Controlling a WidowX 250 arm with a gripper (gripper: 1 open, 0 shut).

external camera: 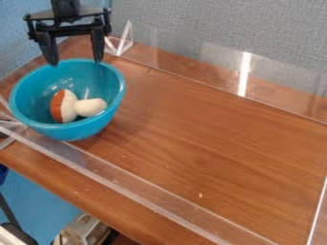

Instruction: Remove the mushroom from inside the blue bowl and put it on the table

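- The claw (72, 46) hangs over the far rim of the blue bowl (38, 120), pointing straight down.
- Its two black fingers (49, 50) are spread wide apart, and nothing is held between them.
- The mushroom (75, 105) lies on its side inside the blue bowl, orange cap to the left, white stem to the right.
- From the claw, the mushroom sits toward 6 o'clock, lower down, and the two do not touch.
- The blue bowl stands at the left end of the brown bench (217, 144), near 9 o'clock.
- Clear low walls (269, 77) run along the bench edges.
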